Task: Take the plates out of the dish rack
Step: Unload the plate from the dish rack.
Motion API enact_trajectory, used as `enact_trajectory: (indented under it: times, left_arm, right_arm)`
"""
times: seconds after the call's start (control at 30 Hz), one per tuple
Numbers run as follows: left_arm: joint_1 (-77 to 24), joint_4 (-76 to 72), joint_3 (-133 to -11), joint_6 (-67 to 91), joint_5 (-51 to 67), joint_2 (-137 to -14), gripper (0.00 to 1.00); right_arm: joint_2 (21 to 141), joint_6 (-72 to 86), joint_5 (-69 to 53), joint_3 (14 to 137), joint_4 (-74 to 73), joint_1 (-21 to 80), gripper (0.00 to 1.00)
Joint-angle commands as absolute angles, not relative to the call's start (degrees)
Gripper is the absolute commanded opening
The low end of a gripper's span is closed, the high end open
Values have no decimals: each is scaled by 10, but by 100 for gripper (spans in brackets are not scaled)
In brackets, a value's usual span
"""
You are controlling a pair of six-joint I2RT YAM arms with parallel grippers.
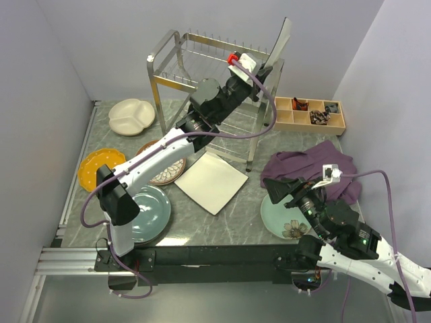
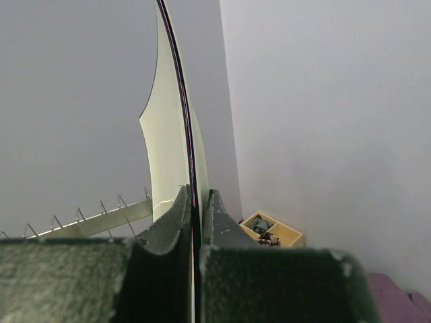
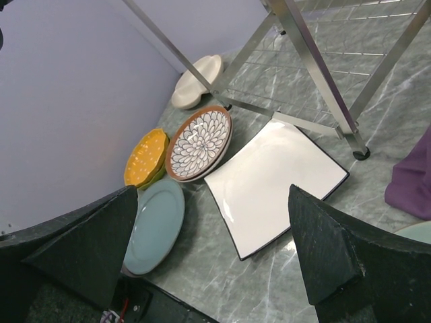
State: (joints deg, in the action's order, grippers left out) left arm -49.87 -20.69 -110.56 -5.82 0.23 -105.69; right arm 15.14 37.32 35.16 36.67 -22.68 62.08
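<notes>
While looking along the top tier of the dish rack point(image 1: 172, 83), found the left gripper point(image 1: 264, 66) at its right end, clenched on the edge of the dark-rimmed cream plate point(image 1: 283, 37). Saw that plate standing on edge, slightly tilted, rising above the rack's right end. From the wrist view, saw both fingers point(image 2: 172, 225) pressed flat against its two faces, with the rack's upright prongs point(image 2: 81, 219) off to the plate's left. Could not tell whether the plate's bottom touched the wires. Found the right gripper point(image 1: 288, 192) well in front of the rack and to its right, jaws spread wide, grasping nothing, hanging just over the far rim of the pale green plate with flower point(image 1: 283, 221). Counted five more plates lying flat on the table point(image 1: 236, 215): the cream divided plate point(image 1: 131, 116) just left of the rack, the brown petal-patterned plate point(image 3: 200, 141) before its left legs, the orange-yellow dotted plate point(image 1: 100, 167) further left, the grey-blue plate point(image 1: 153, 214) nearest the arm bases, and the white square plate point(image 1: 211, 182) just in front of the rack's right leg. Noted a purple cloth point(image 1: 316, 168) to the rack's front right and a wooden compartment tray point(image 1: 310, 113) directly right of it.
</notes>
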Motion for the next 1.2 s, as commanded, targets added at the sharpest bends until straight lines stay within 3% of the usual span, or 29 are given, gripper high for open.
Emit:
enact_trajectory:
  times: [0.0,0.47,0.83,1.17]
  left_arm:
    - [-505,-339,-1151,-83,45,-988,1]
    - [-505,-319,-1167,-86,72,-975,1]
    - [-504,-352,-1142,-68,2,-960,1]
    - [-503,-342,-1156,-64,9,-962,1]
  right_arm:
    - [158,364,366,365,-199,621,98]
    - [163,363,367,364,-196,621,98]
    - [166,359,367,366,-195,621,98]
    - [173,357,366,369,-192,620,98]
